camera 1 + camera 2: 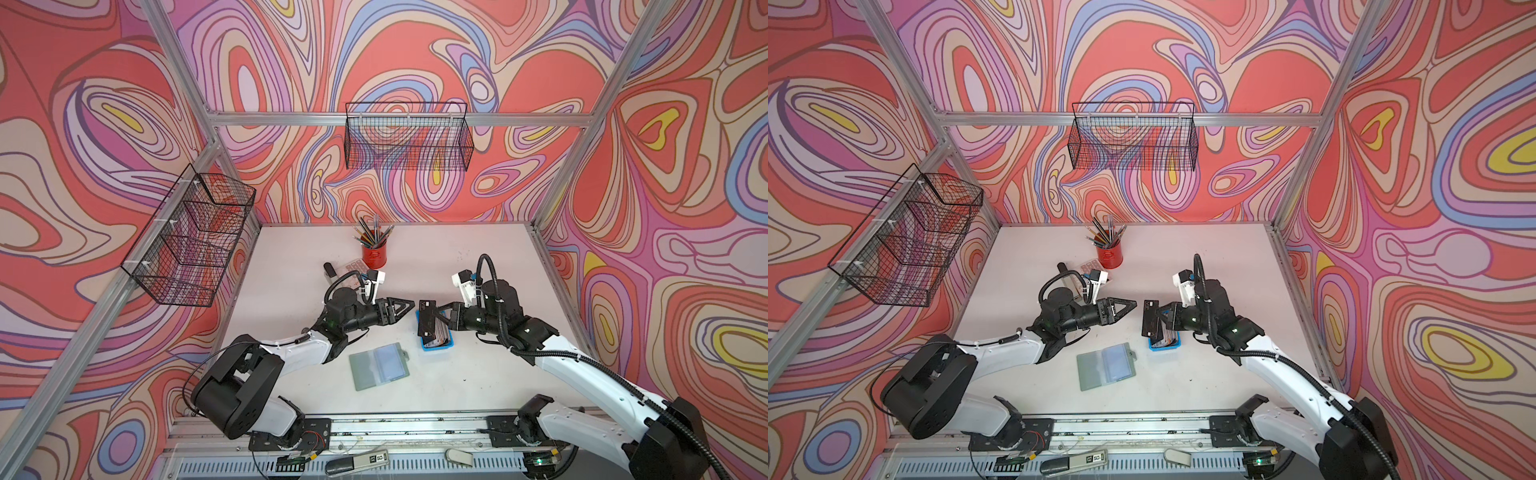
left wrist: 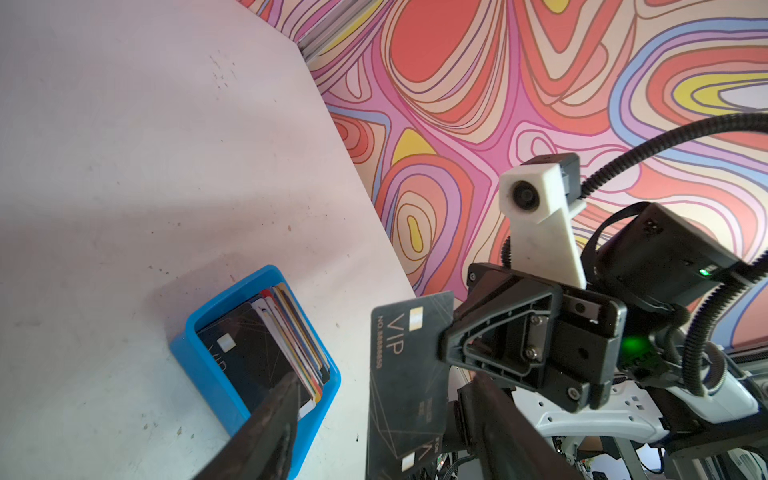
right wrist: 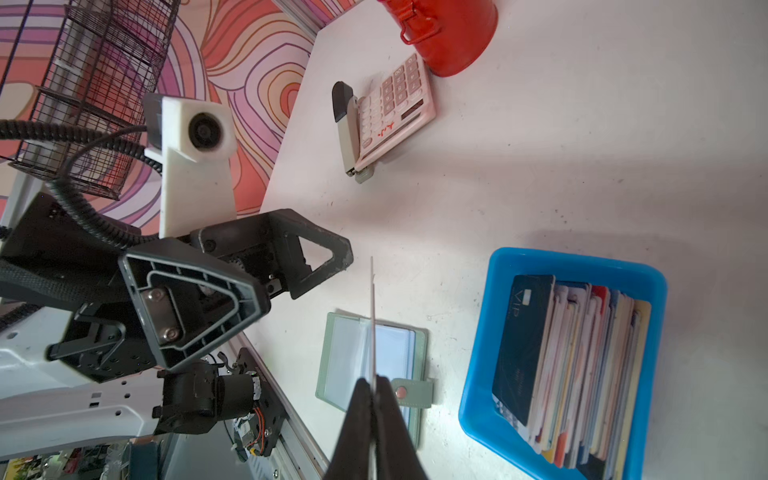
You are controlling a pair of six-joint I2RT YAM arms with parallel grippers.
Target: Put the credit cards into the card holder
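In both top views my right hand (image 1: 439, 319) is pinched on one dark VIP card (image 1: 425, 319), held on edge just above the one blue tray (image 1: 428, 348). My left hand (image 1: 410, 305) stands spread, its tips just beside the card's free edge. One card holder (image 1: 380, 365) lies open on the bench (image 1: 424, 257) near the tray, apart from both hands. Two wire baskets (image 1: 409, 137) hang on the walls.

In the left wrist view the card (image 2: 409, 374) sits between my left fingers (image 2: 266, 428), neither pad visibly touching. I judge this a handover: close the left squarely on the free end, then loosen the right.

In the right wrist view the card shows edge-on (image 3: 372, 316) over the holder's (image 3: 345, 357) two clear sleeves. The other credit cards (image 3: 573, 365) stand packed in the tray, too tight for an exact count. I also see one red cup (image 3: 449, 33) and one calculator (image 3: 395, 108)
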